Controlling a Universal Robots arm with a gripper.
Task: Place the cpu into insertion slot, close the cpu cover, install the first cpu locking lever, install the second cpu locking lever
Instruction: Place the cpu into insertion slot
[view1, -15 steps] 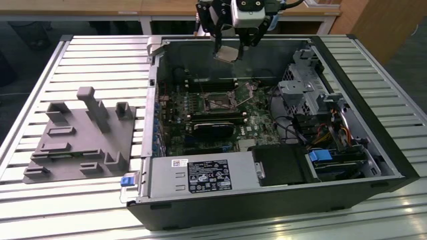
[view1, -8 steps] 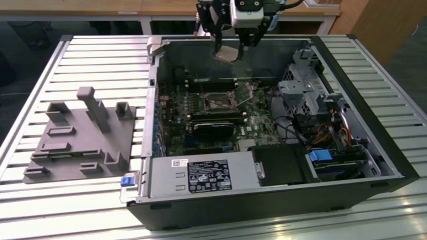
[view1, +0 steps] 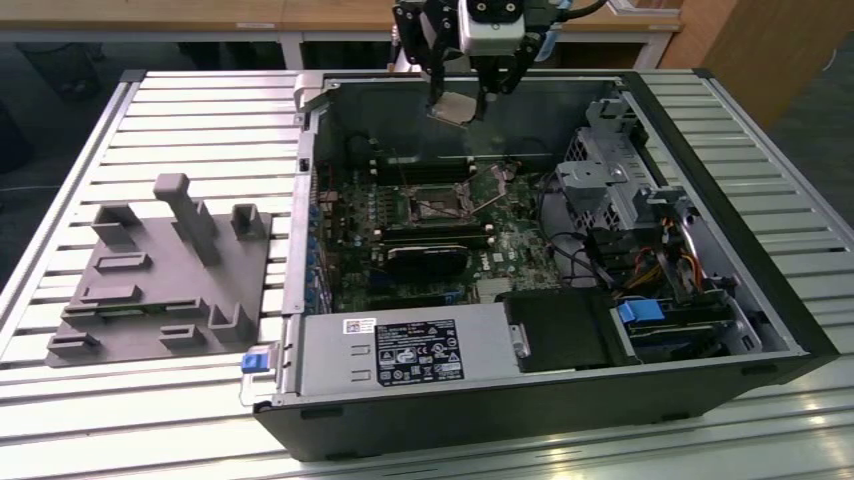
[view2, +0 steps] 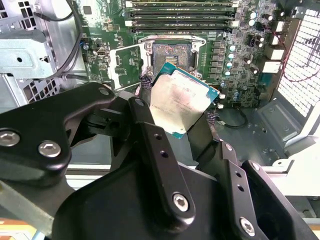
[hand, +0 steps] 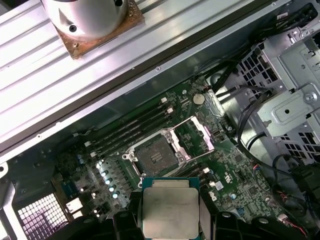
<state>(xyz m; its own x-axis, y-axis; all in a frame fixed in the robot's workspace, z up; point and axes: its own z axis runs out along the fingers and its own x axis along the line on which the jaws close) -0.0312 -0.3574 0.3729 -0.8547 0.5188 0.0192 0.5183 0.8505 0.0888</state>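
My claw is clamped on the cpu, held in the air over the motherboard, where the insertion slot lies bare, its cpu cover swung open beside it. The chip's face bears faint print, perhaps engraved; the power supply carries a black label.

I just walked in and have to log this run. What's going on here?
The robot arm's gripper is shut on the cpu and holds it in the air above the motherboard inside the open computer case. The insertion slot is empty, and the cpu cover is flipped open beside it. The chip is not yet placed and the cover is not yet closed.
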